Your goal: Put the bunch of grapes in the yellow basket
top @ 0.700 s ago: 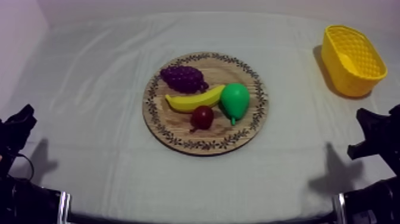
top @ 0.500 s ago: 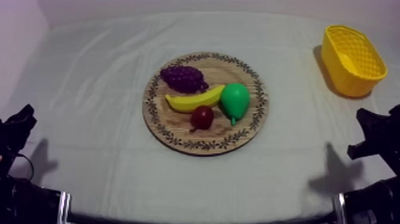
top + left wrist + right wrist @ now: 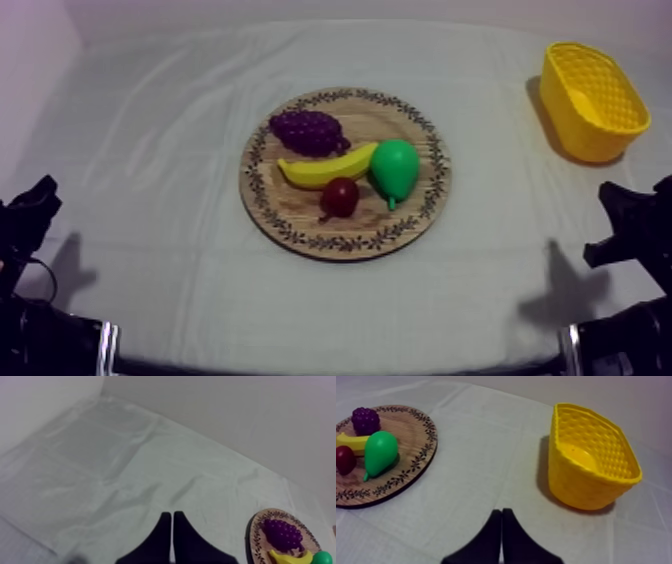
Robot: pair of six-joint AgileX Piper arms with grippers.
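Observation:
A purple bunch of grapes [image 3: 308, 131] lies on the far left part of the round wooden board [image 3: 420, 205], seen too in the wrist views as grapes [image 3: 283, 534] and grapes [image 3: 365, 420]. The yellow basket [image 3: 592, 100] stands at the far right of the table, its inside bare in the right wrist view, basket [image 3: 591, 458]. My left gripper [image 3: 34, 207] rests low at the left edge, my right gripper [image 3: 622, 217] is held above the table at the right edge, both far from the board. Each wrist view has its own gripper [image 3: 172, 518] and gripper [image 3: 502, 514] shut as a narrow wedge.
On the board with the grapes lie a banana [image 3: 325, 167], a green pear [image 3: 394, 168] and a small red fruit [image 3: 340, 197]. Grey-white cloth [image 3: 160, 150] covers the table between the board and both arms.

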